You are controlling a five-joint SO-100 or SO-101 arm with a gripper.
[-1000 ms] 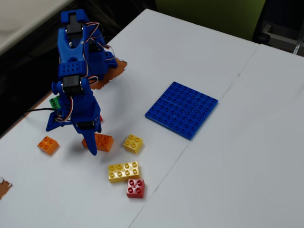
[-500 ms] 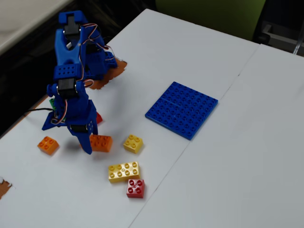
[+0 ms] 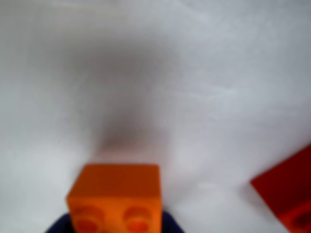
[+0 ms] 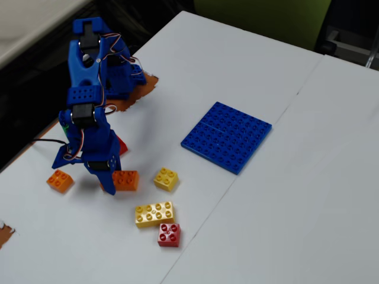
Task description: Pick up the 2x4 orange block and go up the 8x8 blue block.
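The blue robot arm's jaws (image 4: 113,184) are closing around the orange plastic 2x4 block (image 4: 125,180), still on the white desk (image 4: 284,225), and the big flat blue 8x8 plate (image 4: 227,135) lies well apart at about 2 o'clock in the fixed view.

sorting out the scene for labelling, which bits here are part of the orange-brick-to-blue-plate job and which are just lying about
Part of the job:
- 2x4 orange block, at the gripper
- 8x8 blue block, flat on the table
- the gripper itself

Just lying about:
- small orange brick
- small yellow brick
- long yellow brick
- red brick
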